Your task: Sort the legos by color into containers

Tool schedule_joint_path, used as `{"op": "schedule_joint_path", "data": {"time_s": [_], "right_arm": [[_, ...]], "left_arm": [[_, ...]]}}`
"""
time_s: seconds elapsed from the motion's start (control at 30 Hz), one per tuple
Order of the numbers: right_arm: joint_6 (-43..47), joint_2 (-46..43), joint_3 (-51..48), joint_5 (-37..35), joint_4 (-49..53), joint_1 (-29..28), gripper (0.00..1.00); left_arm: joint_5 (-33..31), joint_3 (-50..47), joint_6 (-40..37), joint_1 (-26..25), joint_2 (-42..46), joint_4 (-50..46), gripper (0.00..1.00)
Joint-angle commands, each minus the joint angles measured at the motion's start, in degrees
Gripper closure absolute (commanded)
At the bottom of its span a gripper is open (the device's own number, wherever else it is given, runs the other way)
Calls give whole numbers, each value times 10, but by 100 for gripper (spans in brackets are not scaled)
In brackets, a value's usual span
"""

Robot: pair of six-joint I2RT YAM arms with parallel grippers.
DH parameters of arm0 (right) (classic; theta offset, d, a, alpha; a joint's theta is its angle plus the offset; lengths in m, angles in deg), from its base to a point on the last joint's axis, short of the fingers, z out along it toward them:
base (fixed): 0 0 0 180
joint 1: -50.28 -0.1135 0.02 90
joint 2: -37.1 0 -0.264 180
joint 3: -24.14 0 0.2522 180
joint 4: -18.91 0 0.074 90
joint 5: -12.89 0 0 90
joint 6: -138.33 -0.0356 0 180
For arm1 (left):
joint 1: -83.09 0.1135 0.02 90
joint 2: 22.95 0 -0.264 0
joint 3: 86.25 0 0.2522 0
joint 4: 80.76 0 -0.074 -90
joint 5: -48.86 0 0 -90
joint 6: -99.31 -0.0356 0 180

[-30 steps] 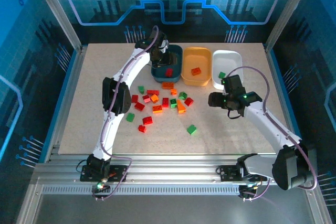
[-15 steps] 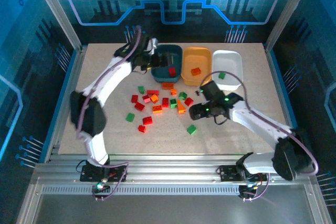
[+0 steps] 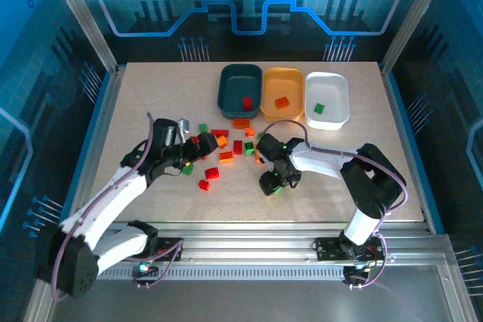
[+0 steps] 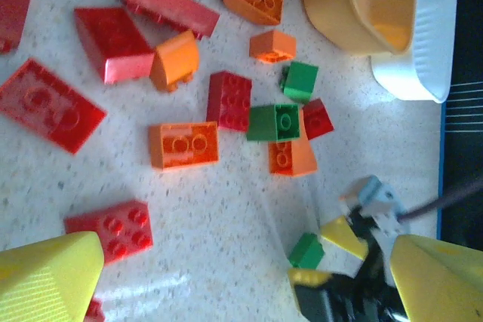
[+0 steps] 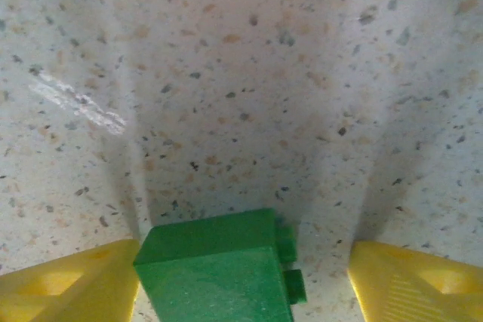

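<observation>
Red, orange and green legos (image 3: pixel 226 145) lie scattered mid-table, seen closer in the left wrist view (image 4: pixel 183 144). At the back stand the teal container (image 3: pixel 230 84) with a red brick (image 3: pixel 247 102), the orange container (image 3: pixel 283 81) with an orange brick (image 3: pixel 281 102), and the white container (image 3: pixel 332 88) with a green brick (image 3: pixel 318 108). My right gripper (image 3: pixel 272 183) is down on the table, open around a lone green lego (image 5: pixel 219 262). The brick touches the left finger, and a gap remains on the right. My left gripper (image 3: pixel 189 154) hovers open and empty at the pile's left edge.
The left wrist view takes in the right gripper (image 4: pixel 332 262) astride the green lego (image 4: pixel 307 250), with the orange tray (image 4: pixel 362 13) and white tray (image 4: pixel 423 50) beyond. Metal frame rails border the table. Bare tabletop lies left and front of the pile.
The left arm pulled back from the teal tray to the pile's left side, jaws now wider. The right arm swung from the white tray down onto the lone green lego.
</observation>
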Motion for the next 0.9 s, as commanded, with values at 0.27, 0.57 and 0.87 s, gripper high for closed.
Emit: {"op": "schedule_joint_path", "data": {"time_s": [0.27, 0.57, 0.87], "right_arm": [[-37, -19, 3, -84, -7, -8, 51], [-57, -47, 75, -173, 18, 14, 58], [-35, -26, 234, -125, 11, 244, 57]], "left_arm": [[7, -21, 11, 5, 157, -90, 1], [11, -30, 17, 5, 170, -102, 1], [9, -9, 6, 6, 103, -87, 1]]}}
